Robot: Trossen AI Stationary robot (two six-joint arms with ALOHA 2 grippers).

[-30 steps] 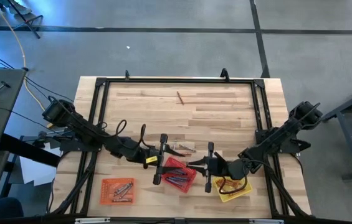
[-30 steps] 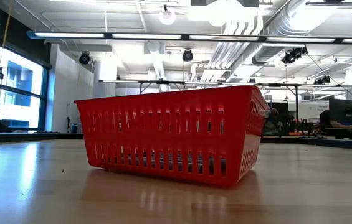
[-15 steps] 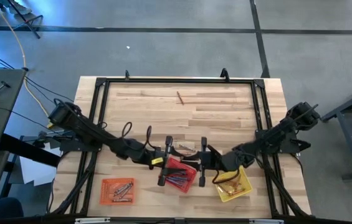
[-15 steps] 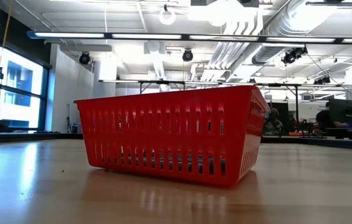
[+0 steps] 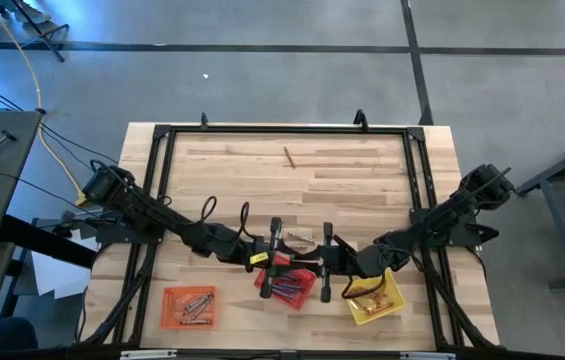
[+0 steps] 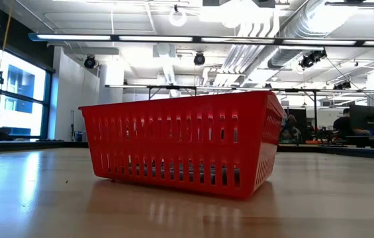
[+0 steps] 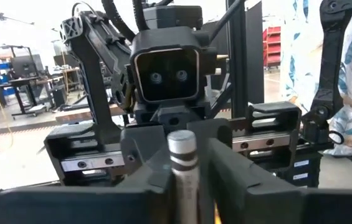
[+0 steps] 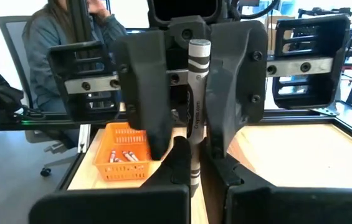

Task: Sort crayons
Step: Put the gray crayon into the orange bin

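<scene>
- The right end effector point(image 5: 310, 266) is hanging over the far edge of the red mesh basket point(image 5: 287, 290), near the front middle of the tabletop point(image 5: 342, 185).
- It is clenching a grey-silver crayon point(image 8: 199, 81) between its fingers point(image 8: 176, 155), gripping the lower end, so the stick is standing up out of the grip.
- The left end effector point(image 5: 292, 262) is facing it head-on, just across the same basket edge, and is reaching around the upper part of that crayon.
- Whether the left end effector is already pressing on the crayon or only sitting close around it, I cannot tell.
- In the left wrist view the crayon's grey end point(image 7: 182, 155) is showing right in front of the camera, with the right arm's wrist directly behind it.
- Bluish-purple crayons point(image 5: 284, 291) are lying in the red basket.
- Pale crayons point(image 5: 194, 305) are lying in the orange basket point(image 5: 170, 297) at the front left.
- Reddish-orange crayons point(image 5: 367, 297) are lying in the yellow basket point(image 5: 394, 304), just beside the right arm.
- A few loose crayons point(image 5: 299, 238) are lying on the tabletop just behind the two end effectors.
- One reddish crayon point(image 5: 289, 156) is lying alone, well apart, near the far edge.
- A person point(image 8: 51, 37) is sitting beyond the tabletop.
</scene>
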